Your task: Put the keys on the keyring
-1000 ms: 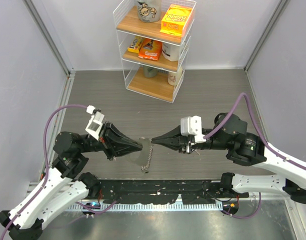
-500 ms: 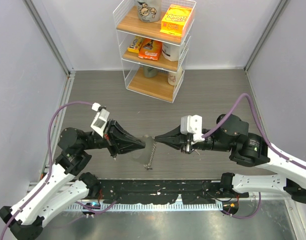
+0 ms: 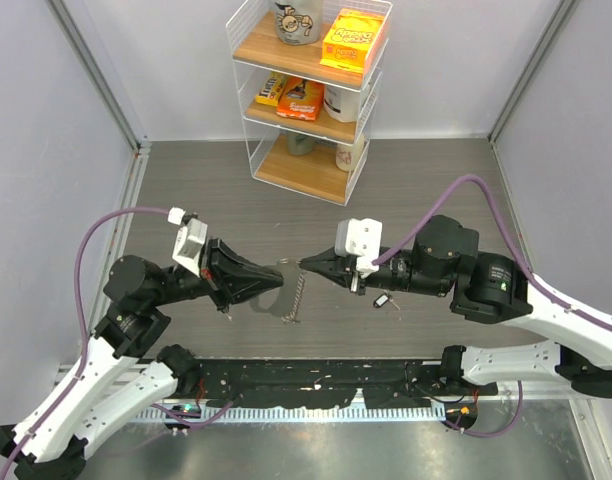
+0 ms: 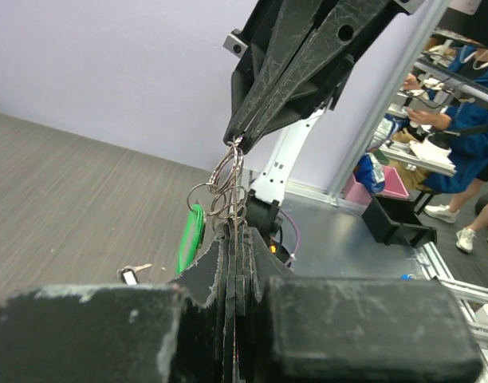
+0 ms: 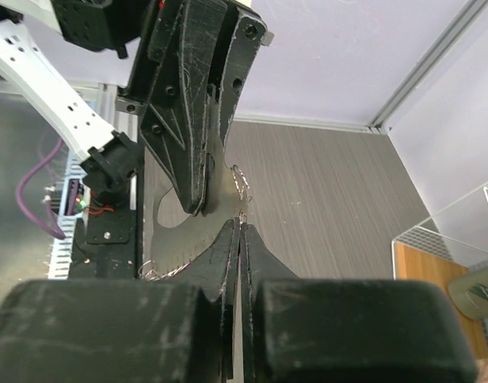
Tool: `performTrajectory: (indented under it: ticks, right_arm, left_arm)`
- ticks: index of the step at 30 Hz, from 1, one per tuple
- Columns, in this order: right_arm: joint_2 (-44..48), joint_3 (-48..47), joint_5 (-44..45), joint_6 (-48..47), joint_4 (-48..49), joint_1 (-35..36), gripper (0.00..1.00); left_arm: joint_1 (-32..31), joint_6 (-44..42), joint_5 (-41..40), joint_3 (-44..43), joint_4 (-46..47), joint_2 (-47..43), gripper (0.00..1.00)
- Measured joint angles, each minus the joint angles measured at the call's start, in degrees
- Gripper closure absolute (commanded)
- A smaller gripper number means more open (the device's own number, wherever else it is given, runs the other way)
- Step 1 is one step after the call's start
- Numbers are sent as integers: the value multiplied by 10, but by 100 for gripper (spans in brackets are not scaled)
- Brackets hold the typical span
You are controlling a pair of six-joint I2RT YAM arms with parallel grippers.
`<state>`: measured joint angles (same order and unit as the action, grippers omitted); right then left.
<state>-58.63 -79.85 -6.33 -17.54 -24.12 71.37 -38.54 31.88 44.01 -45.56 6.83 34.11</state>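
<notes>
The keyring [image 3: 294, 300] hangs in the air between my two grippers, its chain dangling toward the table. In the left wrist view its silvery rings [image 4: 225, 179] and green piece [image 4: 191, 235] sit just above my left gripper [image 4: 234, 222], which is shut on a flat grey piece. My right gripper [image 4: 234, 144] reaches in from the right, shut on the top ring. The right wrist view shows the chain [image 5: 242, 183] just past my shut right gripper [image 5: 241, 223]. A small dark-headed key [image 3: 383, 300] lies on the table under the right arm and shows again as a tiny key [image 4: 131, 274] in the left wrist view.
A wire shelf rack [image 3: 311, 90] with snack boxes and mugs stands at the back centre. A black rail [image 3: 316, 385] runs along the table's near edge. Grey walls close in both sides.
My right gripper has shifted slightly toward the back, the keyring still between my grippers. My left gripper has shifted slightly toward the back too. The key on the table has come out from under the right arm.
</notes>
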Motion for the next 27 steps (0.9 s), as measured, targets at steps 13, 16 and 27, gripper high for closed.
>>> performTrajectory:
  ticks: [13, 16, 27]
  right_arm:
    - [-54, -29, 92, -75, -36, 2, 95]
    - [-55, -27, 101, -90, -36, 2, 95]
    - [-82, -17, 185, -155, -25, 7, 95]
  left_arm:
    - [3, -69, -86, -3, -79, -3, 100]
    - [3, -72, -96, -3, -82, -1, 100]
    - [3, -80, -146, -4, -90, 23, 100]
